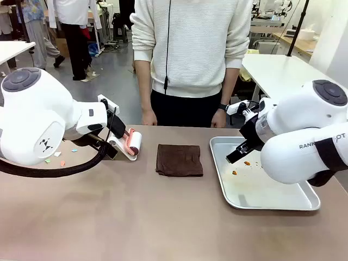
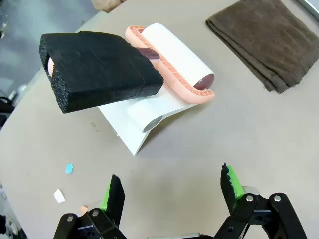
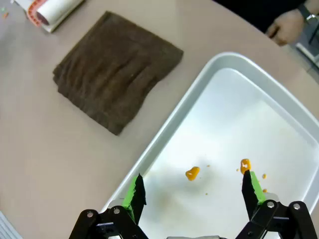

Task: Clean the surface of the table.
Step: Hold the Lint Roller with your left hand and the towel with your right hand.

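The table (image 1: 136,217) is stretching wide under both arms. The left gripper (image 2: 172,181) is hanging released, jaws spread and holding nothing, over the bare top near the lint roller (image 2: 174,57), which is lying on its white stand. Small coloured scraps (image 2: 69,168) are lying close by. The right gripper (image 3: 193,181) is also hanging released and holding nothing, over the silver tray (image 3: 234,114), where orange crumbs (image 3: 192,173) are lying. A folded brown cloth (image 1: 179,159) is resting between roller and tray.

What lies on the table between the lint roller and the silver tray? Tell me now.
A folded brown cloth, flat on the table, touching neither the lint roller nor the tray. The front view shows it.
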You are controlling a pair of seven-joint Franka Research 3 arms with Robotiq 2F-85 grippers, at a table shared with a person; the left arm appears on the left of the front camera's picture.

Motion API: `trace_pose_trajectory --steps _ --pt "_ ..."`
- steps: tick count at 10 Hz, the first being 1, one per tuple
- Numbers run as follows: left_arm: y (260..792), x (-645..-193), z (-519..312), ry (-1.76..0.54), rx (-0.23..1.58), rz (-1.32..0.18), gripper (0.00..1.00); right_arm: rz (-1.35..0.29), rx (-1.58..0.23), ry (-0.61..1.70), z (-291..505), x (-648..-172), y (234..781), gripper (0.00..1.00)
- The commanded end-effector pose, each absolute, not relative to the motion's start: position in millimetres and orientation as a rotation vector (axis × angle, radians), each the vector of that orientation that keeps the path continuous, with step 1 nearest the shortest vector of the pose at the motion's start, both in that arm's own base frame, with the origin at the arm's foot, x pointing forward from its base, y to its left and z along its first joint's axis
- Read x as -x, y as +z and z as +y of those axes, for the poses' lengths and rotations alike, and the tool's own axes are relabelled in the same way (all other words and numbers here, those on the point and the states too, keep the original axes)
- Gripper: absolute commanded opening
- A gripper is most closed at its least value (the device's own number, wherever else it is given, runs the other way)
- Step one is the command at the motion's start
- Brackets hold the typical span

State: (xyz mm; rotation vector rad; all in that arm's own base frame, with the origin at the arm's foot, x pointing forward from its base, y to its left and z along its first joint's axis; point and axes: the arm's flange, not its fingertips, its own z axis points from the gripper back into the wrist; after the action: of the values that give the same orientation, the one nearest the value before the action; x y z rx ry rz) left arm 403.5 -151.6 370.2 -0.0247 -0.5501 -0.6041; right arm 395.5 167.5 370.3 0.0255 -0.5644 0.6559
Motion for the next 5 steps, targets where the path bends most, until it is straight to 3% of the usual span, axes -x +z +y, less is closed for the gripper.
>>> trace_pose_trajectory --steps 1,5 --pt "370.2 -403.4 -151.6 -0.604 0.025 -0.55 1.0 -0.565 -0.026 0.656 167.5 -395.5 370.4 1.0" --pt "370.2 -403.4 -151.6 -0.604 0.025 -0.55 1.0 -0.565 -0.026 0.656 167.5 -395.5 370.4 1.0"
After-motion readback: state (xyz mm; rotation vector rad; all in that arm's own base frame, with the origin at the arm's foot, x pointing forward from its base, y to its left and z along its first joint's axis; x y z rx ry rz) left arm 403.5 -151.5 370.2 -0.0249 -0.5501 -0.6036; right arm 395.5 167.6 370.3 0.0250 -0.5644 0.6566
